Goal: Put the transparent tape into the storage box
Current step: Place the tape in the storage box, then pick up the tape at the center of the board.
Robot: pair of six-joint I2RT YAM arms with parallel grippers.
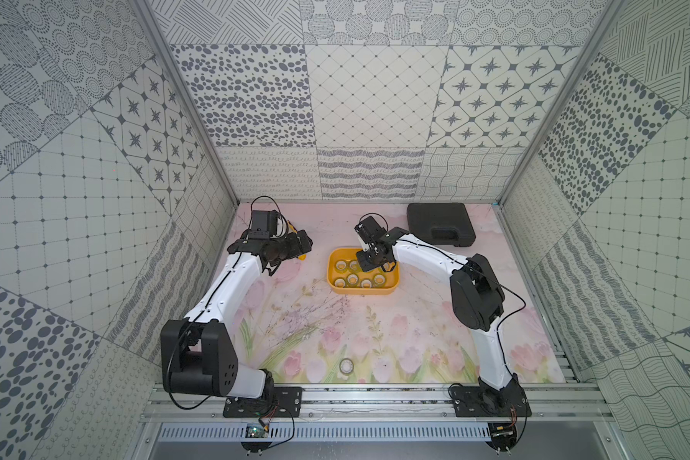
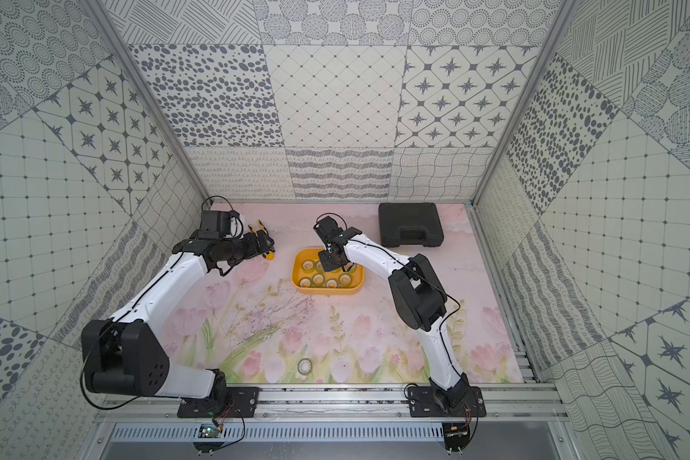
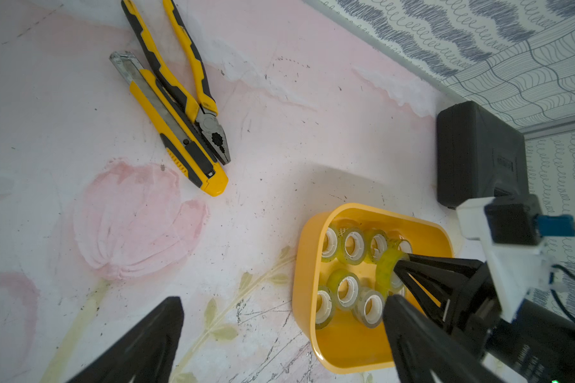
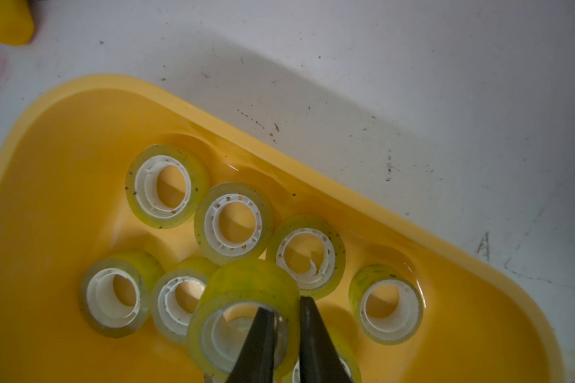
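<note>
Floral pink table (image 1: 335, 326), patterned walls. Yellow storage box (image 1: 359, 292) sits mid-table toward the far edge, black case (image 1: 441, 224) by the far-right corner. Right gripper (image 4: 284, 306) nearly closed, pinching the wall of a transparent tape roll (image 4: 246, 285): one finger inside the core, one outside. Right wrist view shows the pinch clearly; top views hide it behind the wrist. Roll hangs tilted over the box interior, above other rolls (image 4: 200, 228) lying flat; contact with them unclear. Stray roll (image 1: 346, 365) lies near the front edge, centre, seen only in both top views. Left gripper (image 3: 283, 300) wide open, holding nothing, toward the far-left corner. Left wrist view shows pliers (image 3: 213, 129) touching a utility knife (image 3: 176, 132) there; top views give only yellow bits.
</note>
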